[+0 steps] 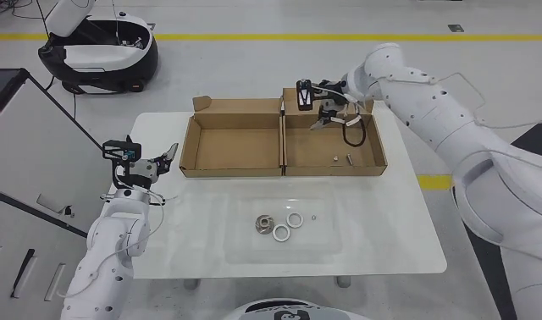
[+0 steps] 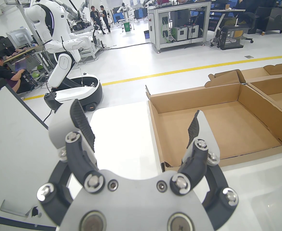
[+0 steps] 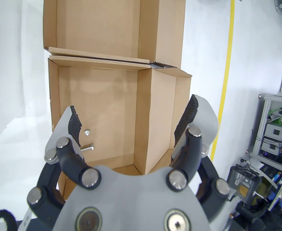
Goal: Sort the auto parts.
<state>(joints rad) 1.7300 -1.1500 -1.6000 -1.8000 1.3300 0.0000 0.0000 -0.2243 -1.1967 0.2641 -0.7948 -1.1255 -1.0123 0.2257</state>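
- Right gripper (image 3: pixel 133 111) hangs wide open and empty over the right box (image 1: pixel 309 151), at its back edge.
- Two bolts (image 3: pixel 88 148) lie by that box's front wall; rings (image 1: pixel 279 233) sit toward the worktop (image 1: pixel 398 235) front edge.
- Left gripper (image 2: pixel 136 111), wide open, hovers at the worktop's left edge.

White table (image 1: pixel 398 235), L box (image 1: pixel 230 142) & R box (image 1: pixel 315 153) touching, rings (image 1: pixel 279 232) nr front

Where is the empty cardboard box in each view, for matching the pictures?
Top view: the empty cardboard box sits at the far side of the table, on the robot's left of the bolt box.
Left wrist view: it lies beyond the open left gripper.
Right wrist view: it lies past the bolt box, farther from the right gripper.
Shared landmark: the bolt box butting against it.
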